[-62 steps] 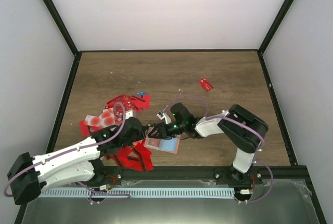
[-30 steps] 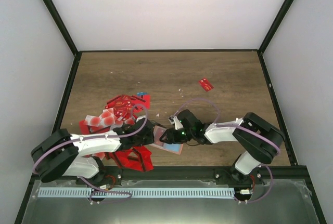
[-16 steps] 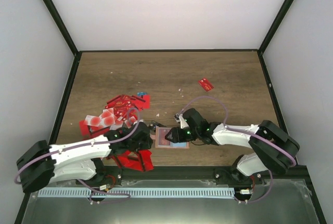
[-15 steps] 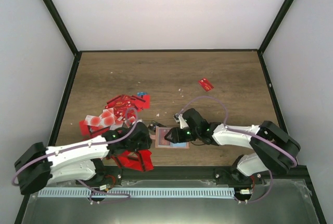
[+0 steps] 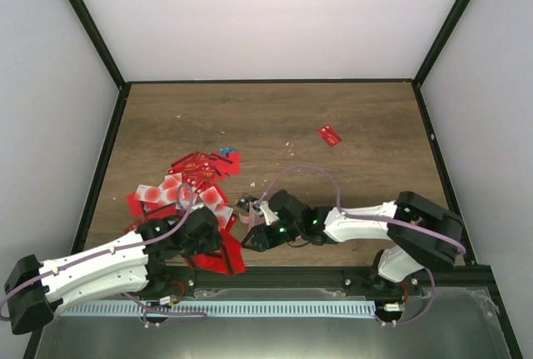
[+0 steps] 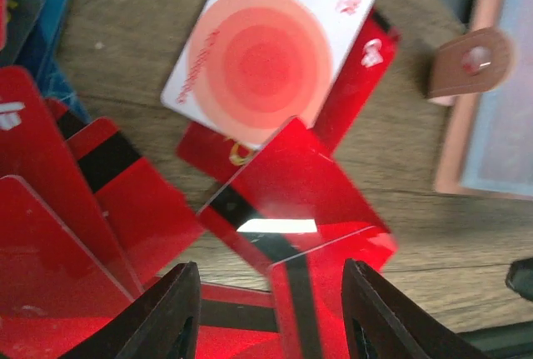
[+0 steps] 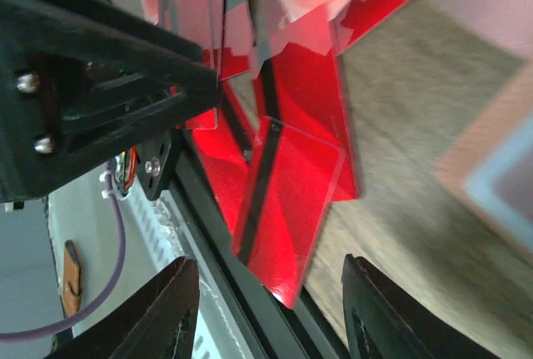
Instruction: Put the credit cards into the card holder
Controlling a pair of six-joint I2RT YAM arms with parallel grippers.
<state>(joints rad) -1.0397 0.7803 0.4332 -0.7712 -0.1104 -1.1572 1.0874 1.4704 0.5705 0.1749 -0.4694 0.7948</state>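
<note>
Step in hand: fetching the next card. The left tool (image 6: 271, 316) hangs half-open and empty over the loose red plastic credit cards (image 6: 291, 196) just beside the flat salmon-tan card holder (image 6: 451, 159). The right tool (image 7: 271, 309), also half-open, grips nothing. The next move calls for pinching one card's edge.

Our left tool (image 6: 271, 317) hangs low, fingers parted. Our right tool (image 7: 268, 309) reaches leftward near it, likewise parted.

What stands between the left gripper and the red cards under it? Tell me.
Nothing visible. The left gripper hangs open directly over the red cards, with no object between them. The card holder lies off to one side on the table.
</note>
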